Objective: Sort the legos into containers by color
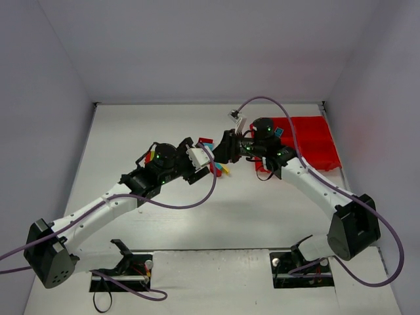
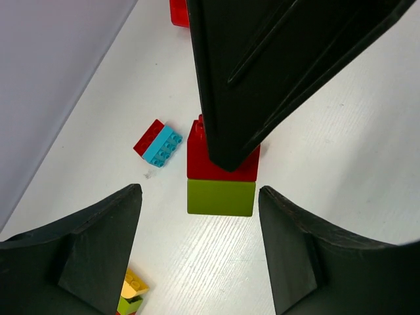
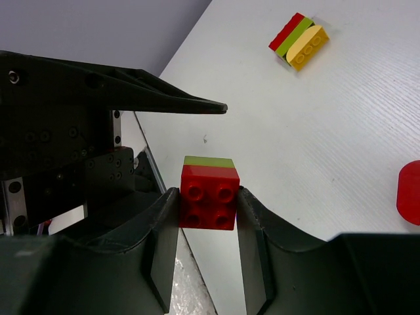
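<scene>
Right claw (image 3: 207, 193) up close: black fingers pinch a studded red brick (image 3: 209, 213), a smooth lime brick (image 3: 209, 161) snapped onto it, mid-desk and left of the tray. White wood-grain desk (image 1: 216, 223) lies open along its near side, grey walls (image 1: 59, 98) hemming the edges. Glossy red tray (image 1: 318, 151) hugs the far right corner. Left claw (image 2: 197, 200) gapes wide, fingers flanking the lime brick, not touching. Red-and-cyan pair (image 2: 157, 143) lies apart.

Pretty plain setup: a white table (image 1: 151, 121) with a faint wood-grain texture, boxed in by a pale lavender-grey back wall (image 1: 210, 46), left wall (image 1: 39, 105) and right wall (image 1: 384, 72). Lighting's soft and even, with only faint shadows.
</scene>
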You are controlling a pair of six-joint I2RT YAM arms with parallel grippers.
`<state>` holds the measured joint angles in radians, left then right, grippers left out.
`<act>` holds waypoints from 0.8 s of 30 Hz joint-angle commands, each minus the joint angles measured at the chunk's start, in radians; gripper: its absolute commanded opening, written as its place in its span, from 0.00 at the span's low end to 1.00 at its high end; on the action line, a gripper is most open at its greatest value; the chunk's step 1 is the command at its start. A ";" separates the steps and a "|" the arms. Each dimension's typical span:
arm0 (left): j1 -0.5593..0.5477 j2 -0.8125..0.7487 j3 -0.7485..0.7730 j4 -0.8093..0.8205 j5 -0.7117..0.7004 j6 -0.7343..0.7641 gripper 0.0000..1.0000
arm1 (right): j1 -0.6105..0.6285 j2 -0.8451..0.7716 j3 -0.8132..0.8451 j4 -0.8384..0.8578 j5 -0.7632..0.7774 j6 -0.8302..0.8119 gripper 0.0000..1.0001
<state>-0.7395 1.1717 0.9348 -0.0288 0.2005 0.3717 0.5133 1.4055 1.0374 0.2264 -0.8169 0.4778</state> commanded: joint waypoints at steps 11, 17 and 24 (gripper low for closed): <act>0.000 -0.020 0.018 0.064 0.034 -0.010 0.64 | -0.006 -0.054 0.016 0.047 -0.034 0.002 0.00; 0.000 0.000 0.024 0.076 0.073 -0.033 0.60 | -0.004 -0.053 0.007 0.065 -0.034 0.016 0.00; 0.000 -0.001 0.019 0.092 0.077 -0.043 0.50 | -0.002 -0.050 -0.002 0.076 -0.037 0.022 0.00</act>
<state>-0.7395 1.1786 0.9348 -0.0216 0.2535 0.3431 0.5095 1.3949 1.0283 0.2211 -0.8207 0.4919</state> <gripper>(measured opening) 0.507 0.331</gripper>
